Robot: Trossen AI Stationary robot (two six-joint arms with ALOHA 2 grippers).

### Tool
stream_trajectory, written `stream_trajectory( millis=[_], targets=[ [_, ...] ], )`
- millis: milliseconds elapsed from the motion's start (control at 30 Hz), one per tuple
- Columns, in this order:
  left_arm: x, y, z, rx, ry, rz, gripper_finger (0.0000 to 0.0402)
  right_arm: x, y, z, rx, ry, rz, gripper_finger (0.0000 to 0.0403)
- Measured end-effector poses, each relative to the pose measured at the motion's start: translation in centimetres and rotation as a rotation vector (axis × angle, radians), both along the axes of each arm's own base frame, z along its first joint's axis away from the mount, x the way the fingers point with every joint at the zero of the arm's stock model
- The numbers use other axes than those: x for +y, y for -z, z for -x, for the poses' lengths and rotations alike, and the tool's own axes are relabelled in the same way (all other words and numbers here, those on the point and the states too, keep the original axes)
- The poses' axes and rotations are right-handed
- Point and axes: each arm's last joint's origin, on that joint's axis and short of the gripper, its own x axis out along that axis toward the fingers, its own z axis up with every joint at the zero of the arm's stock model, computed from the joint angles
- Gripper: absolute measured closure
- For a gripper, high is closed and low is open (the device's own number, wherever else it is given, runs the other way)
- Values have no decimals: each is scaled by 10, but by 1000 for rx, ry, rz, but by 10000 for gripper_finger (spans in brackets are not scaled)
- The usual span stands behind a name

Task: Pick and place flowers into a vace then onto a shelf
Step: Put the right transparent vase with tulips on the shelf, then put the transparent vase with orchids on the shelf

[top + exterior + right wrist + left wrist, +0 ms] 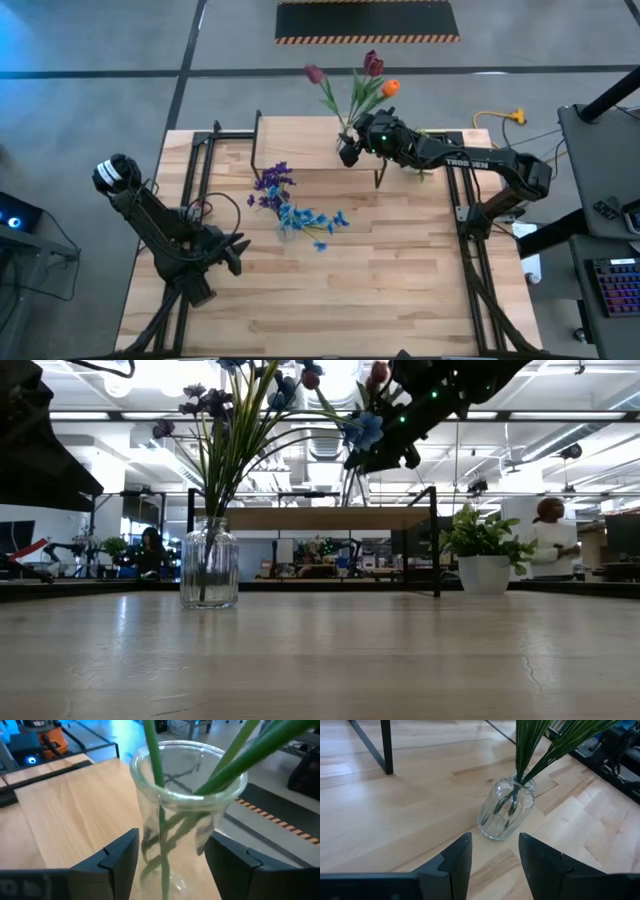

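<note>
Illumination is bright and even, supplied by ceiling strip lights (330,415) visible in the low view above the shelf (315,517). These lights produce glare that washes out the flower heads near them. The table (400,290) shows only soft, faint shadows. A blue cast tints the floor left of the table. In the right wrist view, the glass vase (187,820) appears close and slightly blurred.

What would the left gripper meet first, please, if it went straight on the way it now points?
Most likely the clear glass vase holding green stems, which stands on the table straight ahead of the left gripper. Its open fingers frame bare wood before the vase, with nothing between. How far off the vase stands is unclear.
</note>
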Motion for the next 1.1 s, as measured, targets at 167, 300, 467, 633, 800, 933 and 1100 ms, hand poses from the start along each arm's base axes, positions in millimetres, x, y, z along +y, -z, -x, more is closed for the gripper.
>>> stream_trajectory(
  millis=[167,300,467,633,800,933,1100],
  targets=[
    [0,0,0,0,-2,1,256,0,-2,0,-9,-3,9,166],
    [1,0,-1,-1,-6,2,256,0,-3,0,-8,-6,16,149],
    [0,0,-1,-7,-6,11,256,0,-2,0,0,-9,23,143],
    [0,0,-1,-9,-6,15,256,1,-4,1,3,-4,30,142],
    [-1,0,-2,-11,-6,17,256,3,-12,7,5,7,56,142],
    [-1,0,-2,-12,-6,19,256,6,-18,14,22,5,52,142],
    [-1,0,-2,-12,-6,19,256,13,-24,23,55,-3,35,142]
  ],
)
